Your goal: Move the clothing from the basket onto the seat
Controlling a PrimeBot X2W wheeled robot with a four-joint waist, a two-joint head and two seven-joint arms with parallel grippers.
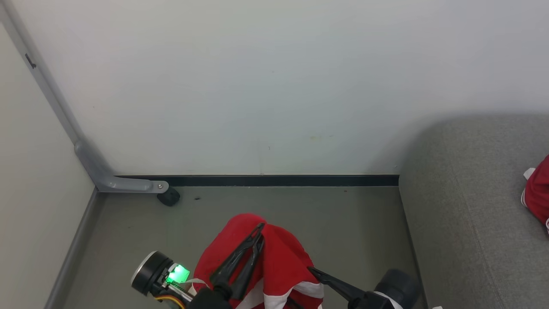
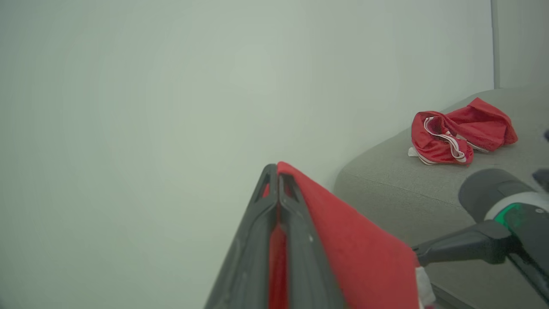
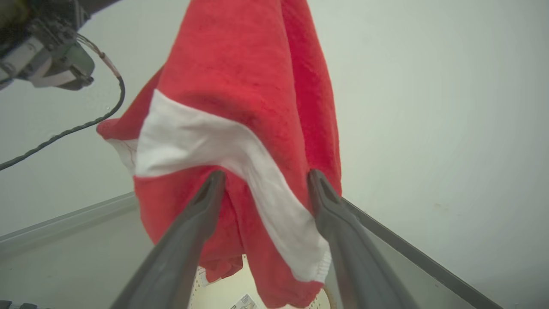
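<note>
The nearer clothing was coloured bright red and crossed by a broad white band. A second garment was red too, edged with thin red-and-white striped trim. The seat was covered in plain grey weave. The left gripper and right gripper were finished in dark grey. The wall was painted pale grey-white, the skirting black, the floor dull grey-green.

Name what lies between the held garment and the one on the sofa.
Head view: the open right gripper, bare floor, then bare grey sofa seat.
</note>
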